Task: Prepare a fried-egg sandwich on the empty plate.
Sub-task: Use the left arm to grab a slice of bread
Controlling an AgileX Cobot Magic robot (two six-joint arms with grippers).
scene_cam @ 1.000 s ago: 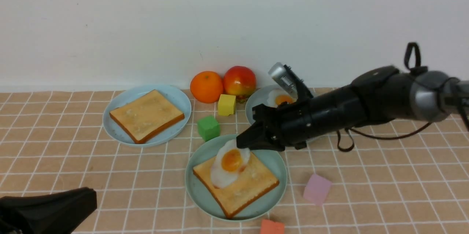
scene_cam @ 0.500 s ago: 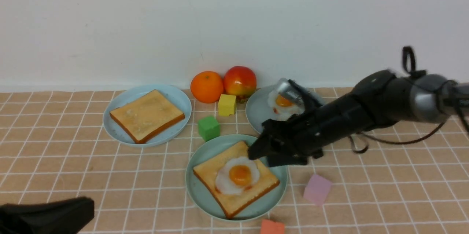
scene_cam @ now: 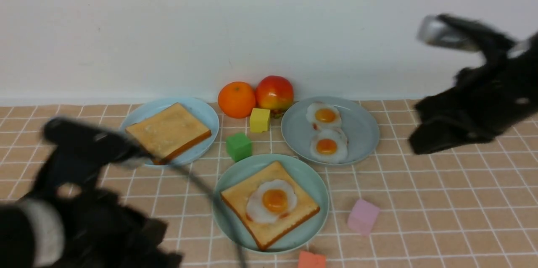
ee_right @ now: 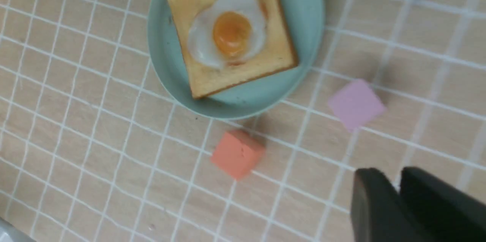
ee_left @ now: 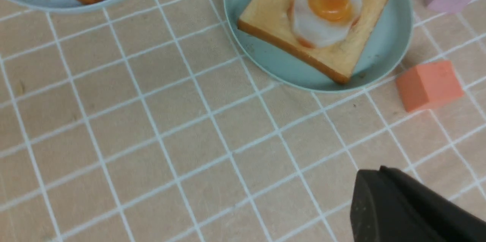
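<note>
On the mint-green plate (scene_cam: 313, 184) lies one toast slice (scene_cam: 239, 196) with a fried egg (scene_cam: 273, 203) flat on top. They also show in the left wrist view, as plate (ee_left: 395, 41) and egg (ee_left: 328, 7). The same plate (ee_right: 311, 25) and egg (ee_right: 228, 33) appear in the right wrist view. A second toast slice (scene_cam: 168, 131) lies on the light blue plate (scene_cam: 201, 112). My right gripper (scene_cam: 418, 146) hangs blurred, high at the right, away from the plates; its fingers (ee_right: 396, 181) stand slightly apart and hold nothing. My left gripper (ee_left: 364, 173) is shut and empty over the cloth. The left arm (scene_cam: 84, 217) is blurred at the lower left.
A grey-blue plate (scene_cam: 361, 133) with two more eggs is behind the mint plate. An orange (scene_cam: 236, 99), an apple (scene_cam: 274, 92), a yellow cube (scene_cam: 259, 119) and a green cube (scene_cam: 238, 146) stand between the plates. A pink cube (scene_cam: 363, 216) and an orange-red block (scene_cam: 312, 259) lie near the mint plate.
My right gripper laid the egg on the toast, let go, and pulled back up to the right. My left arm moved further into view at the lower left.
</note>
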